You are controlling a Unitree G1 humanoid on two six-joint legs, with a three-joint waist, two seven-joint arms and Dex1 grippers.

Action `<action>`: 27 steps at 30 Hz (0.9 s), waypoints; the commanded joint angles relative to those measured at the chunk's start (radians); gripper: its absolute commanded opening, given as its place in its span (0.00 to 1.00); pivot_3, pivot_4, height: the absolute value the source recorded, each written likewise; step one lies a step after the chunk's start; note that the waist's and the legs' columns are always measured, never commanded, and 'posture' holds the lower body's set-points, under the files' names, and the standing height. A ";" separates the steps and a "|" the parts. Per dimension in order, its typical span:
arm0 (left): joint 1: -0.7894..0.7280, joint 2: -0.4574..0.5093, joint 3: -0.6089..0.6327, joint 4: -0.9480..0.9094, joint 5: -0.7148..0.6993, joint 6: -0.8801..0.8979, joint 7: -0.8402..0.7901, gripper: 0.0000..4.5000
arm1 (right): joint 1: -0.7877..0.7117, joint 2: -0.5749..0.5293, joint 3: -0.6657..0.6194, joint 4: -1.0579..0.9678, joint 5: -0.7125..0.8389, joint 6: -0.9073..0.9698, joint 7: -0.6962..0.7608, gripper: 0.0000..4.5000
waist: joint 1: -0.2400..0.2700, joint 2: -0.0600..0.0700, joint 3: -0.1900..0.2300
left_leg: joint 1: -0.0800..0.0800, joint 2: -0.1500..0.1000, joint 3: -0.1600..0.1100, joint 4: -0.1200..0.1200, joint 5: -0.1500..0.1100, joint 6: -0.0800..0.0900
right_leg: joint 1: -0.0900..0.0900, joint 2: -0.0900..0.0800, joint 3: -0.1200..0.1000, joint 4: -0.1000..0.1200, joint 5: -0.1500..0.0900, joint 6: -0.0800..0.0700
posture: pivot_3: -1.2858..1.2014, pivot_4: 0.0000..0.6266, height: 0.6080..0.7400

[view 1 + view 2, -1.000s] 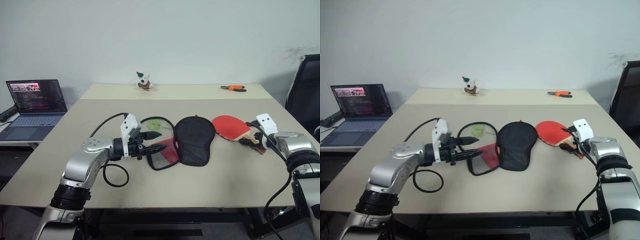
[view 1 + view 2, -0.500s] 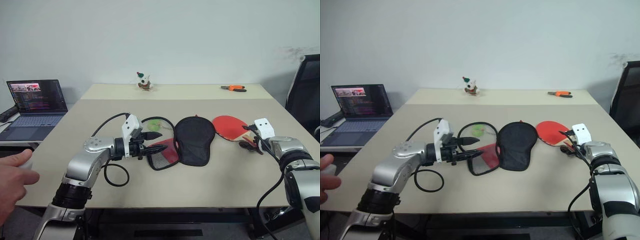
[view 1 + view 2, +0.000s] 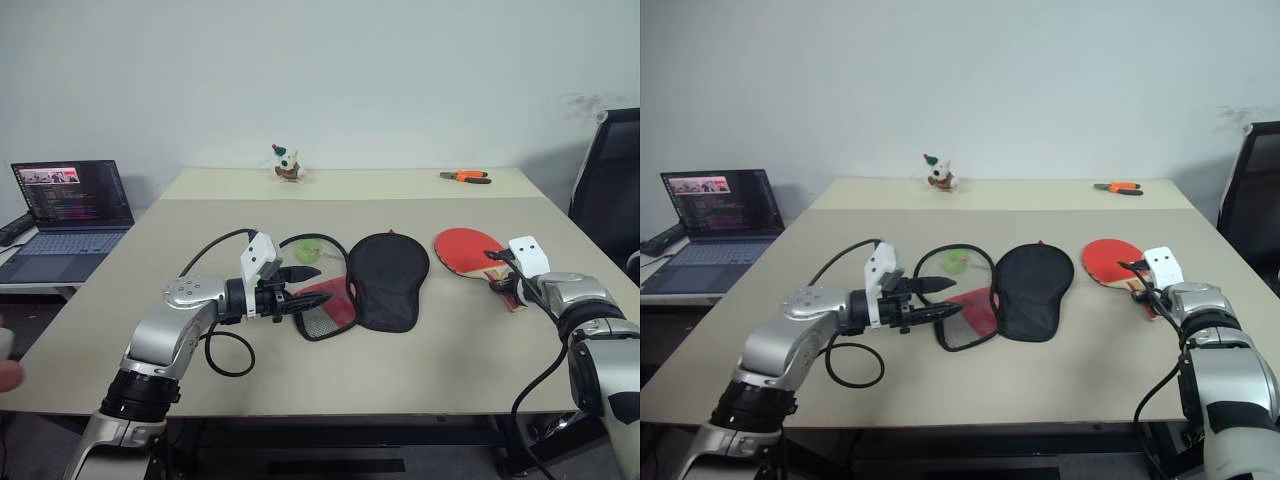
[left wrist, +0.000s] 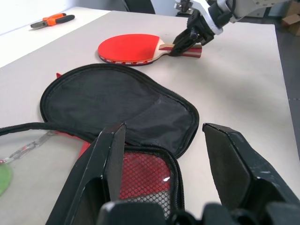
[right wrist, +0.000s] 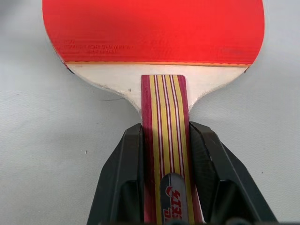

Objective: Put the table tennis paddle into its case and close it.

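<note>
Head view: I see case lying unzipped mid-bench, black flap spread flat, red mesh half toward left gripper. Left jaws parted, upper finger over green tag, lower finger at case's edge; grip unclear. Paddle flat on bench, right of case, apart from it. Right gripper at its handle.

Left wrist view: jaws stand apart over mesh edge, nothing clamped between them.

Right wrist view: jaws closed snug on both sides of striped handle; red face resting on bench.
</note>
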 commanded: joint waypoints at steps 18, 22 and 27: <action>0.079 0.047 0.118 -0.092 -0.038 0.013 0.046 0.63 | 0.301 0.455 -0.260 -1.400 0.309 0.872 -0.311 0.23 | 0.000 0.004 0.002 | -0.001 0.001 -0.002 0.000 0.000 0.000 | -0.003 0.000 0.001 0.005 0.000 0.000 | 0.52 0.24 1.00; 0.079 0.048 0.121 -0.100 -0.038 0.019 0.054 0.63 | 0.323 0.623 -0.259 -1.478 0.298 0.901 -0.436 0.23 | 0.011 0.004 0.002 | -0.003 0.000 -0.002 0.001 0.001 -0.001 | -0.005 0.000 0.001 0.005 0.000 0.000 | 0.52 0.24 1.00; 0.086 0.046 0.119 -0.111 -0.033 0.019 0.062 0.63 | 0.339 0.679 -0.242 -1.429 0.278 0.828 -0.512 0.23 | 0.013 0.004 0.002 | -0.004 -0.001 -0.004 0.001 0.001 -0.001 | -0.006 -0.001 -0.001 0.004 0.000 0.000 | 0.52 0.24 1.00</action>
